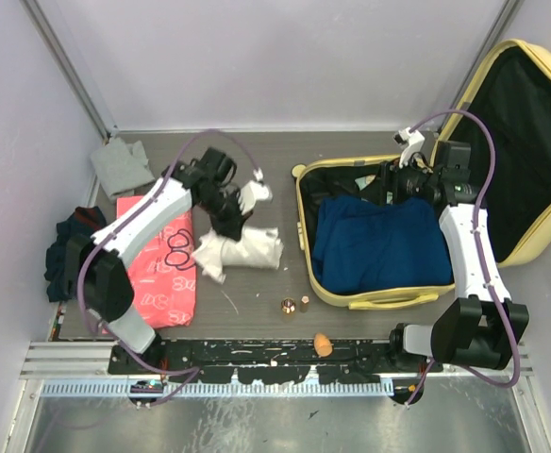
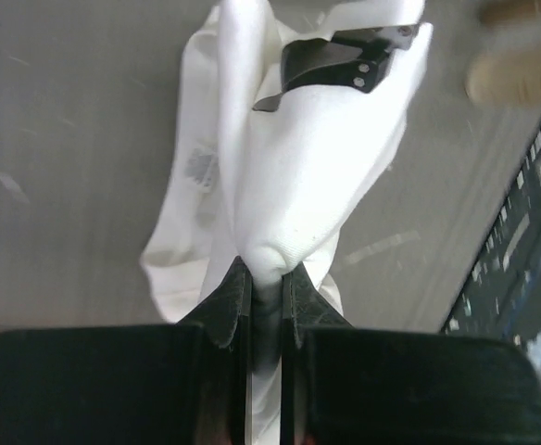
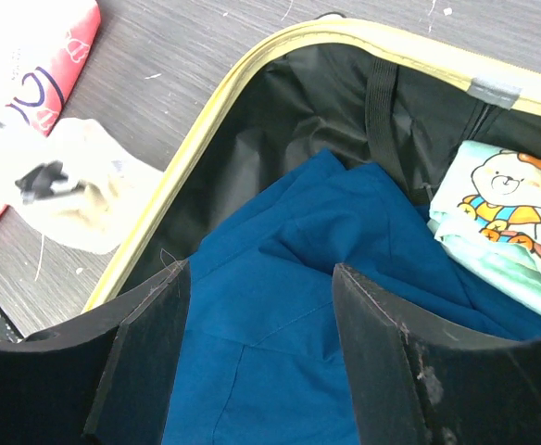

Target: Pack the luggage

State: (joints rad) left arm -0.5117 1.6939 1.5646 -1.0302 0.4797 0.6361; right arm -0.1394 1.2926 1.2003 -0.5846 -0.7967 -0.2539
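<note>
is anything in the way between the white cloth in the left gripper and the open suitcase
Nothing lies between the white cloth and the luggage; only its yellow wall to clear. The right gripper hangs open over the blue garment inside, possibly crowding the drop.

Soft, even light is falling from above in the overhead view, and the arms are casting only faint, short shadows on the grey tabletop (image 1: 257,156). The metal sheet (image 1: 257,425) at the near edge is giving off a dull sheen, and the suitcase (image 1: 530,151) lining is reading as near-solid black.

At the left wrist, the white cloth (image 2: 289,185) is glaring and its upper folds are bleaching out. The left pincer (image 2: 267,297) pinching it is sinking into shadow, and the tan objects (image 2: 521,74) at upper right are blurring.

At the right wrist, the pink packet (image 3: 48,56) is washing out, the blue garment (image 3: 289,306) is showing crisp, and the spread right pincer (image 3: 257,273) is looking dark and slightly soft.
</note>
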